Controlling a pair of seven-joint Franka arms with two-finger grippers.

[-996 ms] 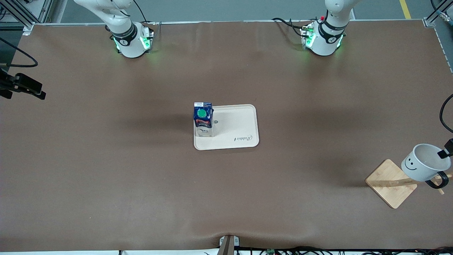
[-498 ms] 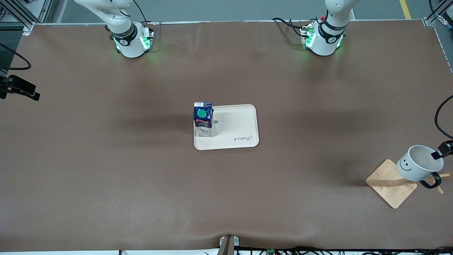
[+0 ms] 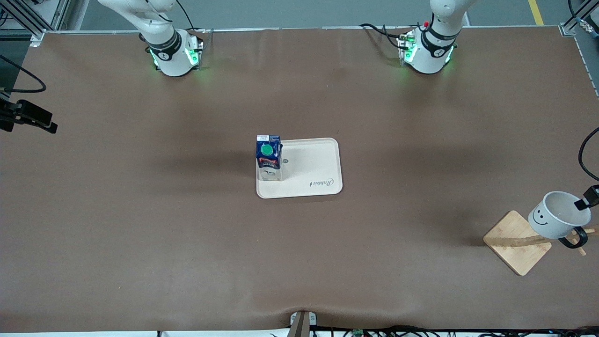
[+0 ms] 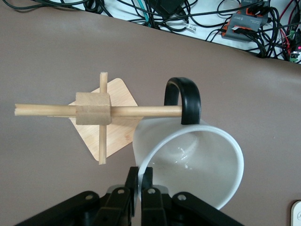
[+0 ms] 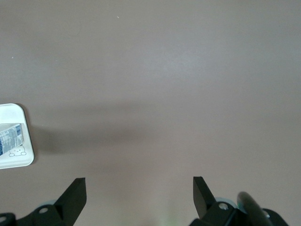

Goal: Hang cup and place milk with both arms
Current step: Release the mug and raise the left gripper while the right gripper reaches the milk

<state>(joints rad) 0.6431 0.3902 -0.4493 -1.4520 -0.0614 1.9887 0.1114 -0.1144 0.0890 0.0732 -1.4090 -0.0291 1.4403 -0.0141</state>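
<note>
The brown table (image 3: 187,243) fills the room's middle. On it, near the centre, a cream tray (image 3: 313,173) carries the milk (image 3: 268,157), upright at the tray's edge toward the right arm's end. Toward the left arm's end stands a wooden rack (image 3: 516,242) with crossed pegs. The left gripper (image 4: 140,186) is over that rack, its jaws pinched onto the rim of the cup (image 3: 558,215), which tilts with its smiley face showing; its black handle (image 4: 183,100) is at the tip of a peg (image 4: 141,111). The right gripper (image 5: 138,188) hangs over bare table at the right arm's end, jaws spread wide, holding nothing.
</note>
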